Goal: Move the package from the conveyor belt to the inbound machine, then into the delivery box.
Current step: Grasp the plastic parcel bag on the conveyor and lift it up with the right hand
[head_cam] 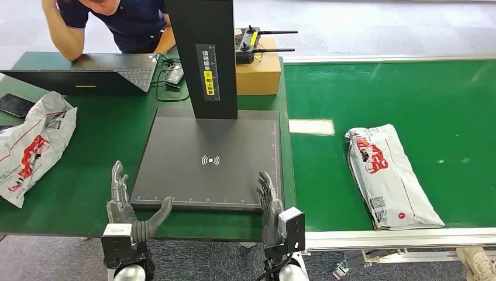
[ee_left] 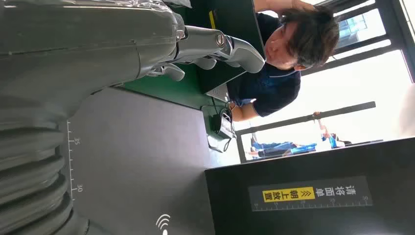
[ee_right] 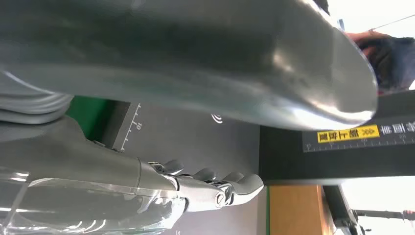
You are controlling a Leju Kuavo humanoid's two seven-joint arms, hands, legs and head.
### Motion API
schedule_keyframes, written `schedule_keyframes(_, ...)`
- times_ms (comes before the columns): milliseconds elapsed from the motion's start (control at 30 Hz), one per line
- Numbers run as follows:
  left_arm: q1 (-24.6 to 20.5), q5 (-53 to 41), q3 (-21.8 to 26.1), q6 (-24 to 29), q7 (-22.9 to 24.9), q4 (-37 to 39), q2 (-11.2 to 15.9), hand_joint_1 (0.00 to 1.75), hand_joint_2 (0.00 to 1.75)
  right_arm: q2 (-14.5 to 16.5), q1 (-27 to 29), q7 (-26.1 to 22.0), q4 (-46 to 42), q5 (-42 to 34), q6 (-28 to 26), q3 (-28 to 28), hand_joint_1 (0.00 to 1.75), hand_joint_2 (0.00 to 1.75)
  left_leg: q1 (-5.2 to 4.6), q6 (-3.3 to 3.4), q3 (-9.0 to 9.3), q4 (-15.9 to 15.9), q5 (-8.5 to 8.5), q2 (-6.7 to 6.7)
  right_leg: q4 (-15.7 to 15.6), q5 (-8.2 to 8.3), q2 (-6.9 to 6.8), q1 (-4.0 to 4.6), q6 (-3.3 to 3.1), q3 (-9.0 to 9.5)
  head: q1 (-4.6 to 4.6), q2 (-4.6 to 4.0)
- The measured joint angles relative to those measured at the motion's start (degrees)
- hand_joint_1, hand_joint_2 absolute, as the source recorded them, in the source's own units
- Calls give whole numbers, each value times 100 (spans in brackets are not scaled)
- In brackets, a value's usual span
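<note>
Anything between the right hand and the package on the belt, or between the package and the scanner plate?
Nothing visible. The right hand hovers open over the inbound machine's plate. The package lies flat on the conveyor belt to its right; only bare green belt and the plate edge separate them.

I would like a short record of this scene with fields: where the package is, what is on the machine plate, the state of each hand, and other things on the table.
package to move: white bag lying flat on the green conveyor belt, to the right of the machine
machine plate: nothing on it
left hand: open, holds nothing, at the plate's near left corner
right hand: open, holds nothing, at the plate's near right corner
other things: second white bag at the table's left, laptop, cardboard box, person leaning on the far edge
</note>
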Motion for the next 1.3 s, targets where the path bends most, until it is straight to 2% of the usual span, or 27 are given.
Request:
schedule_keyframes(267,-41,-3,0,-10,-22,57,-9,0,175,33,96,-94,-147,-400,19,-233,0,0,0,0,0,0,0,0,0,0,0,0,0,0,-1,0)
schedule_keyframes(500,-37,-42,-11,-148,-23,85,-84,0,175,56,295,-484,-490,-180,-561,-504,0,0,0,0,0,0,-1,0,0,0,1,0,0,-1,0,0)
schedule_keyframes(733,-120,-42,-29,-246,-25,180,-145,0,175,56,410,-135,-612,-13,-490,-603,0,0,0,0,2,0,0,1,-1,0,2,0,0,-1,0,0)
schedule_keyframes(1133,-374,-62,-122,-390,-25,459,-174,0,175,55,630,-105,-847,378,-728,-743,0,0,0,0,2,1,0,1,0,0,2,0,0,0,1,0)
schedule_keyframes(1300,-426,-27,-139,-366,-25,552,-190,0,175,43,717,74,-922,535,-751,-788,0,0,0,-1,2,0,-1,1,0,0,2,0,0,-1,0,0)
